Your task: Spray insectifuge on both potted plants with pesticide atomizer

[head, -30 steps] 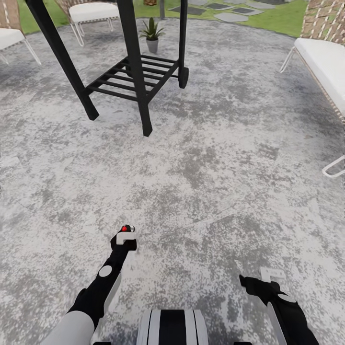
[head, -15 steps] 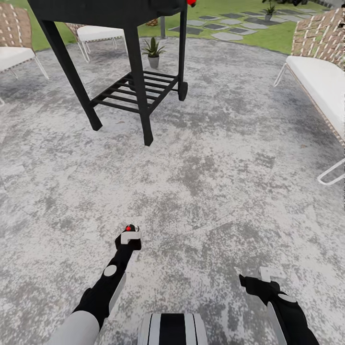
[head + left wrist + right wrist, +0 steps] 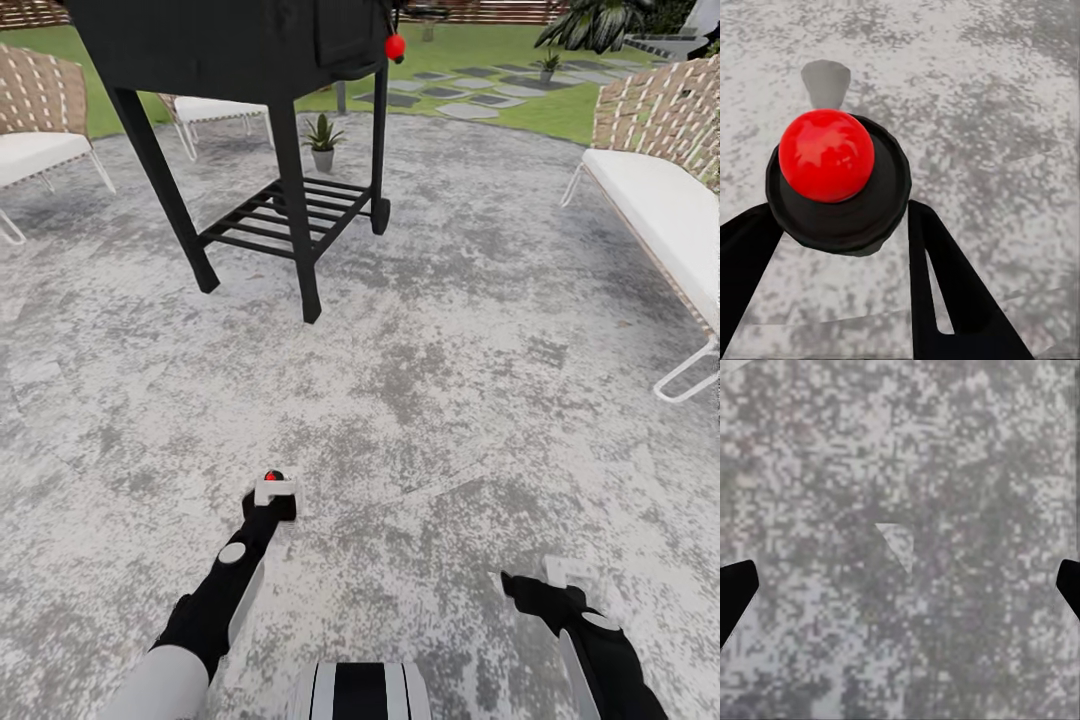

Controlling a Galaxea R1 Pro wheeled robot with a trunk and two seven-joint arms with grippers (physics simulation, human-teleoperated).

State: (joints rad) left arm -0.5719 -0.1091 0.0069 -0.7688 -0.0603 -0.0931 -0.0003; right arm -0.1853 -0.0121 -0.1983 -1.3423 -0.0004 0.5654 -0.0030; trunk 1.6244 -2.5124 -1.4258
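No writing shows anywhere. The left hand point(image 3: 272, 497) grasps the pesticide atomizer point(image 3: 836, 184) over the patio point(image 3: 450, 330); the left wrist view reveals its red nozzle point(image 3: 826, 154). The right hand point(image 3: 545, 590) hangs released. One potted plant point(image 3: 322, 138) stands behind the grill cart point(image 3: 250, 120).

Black grill stand point(image 3: 270, 120), wicker white-cushioned chairs point(image 3: 665, 170), tall palm point(image 3: 595, 20)
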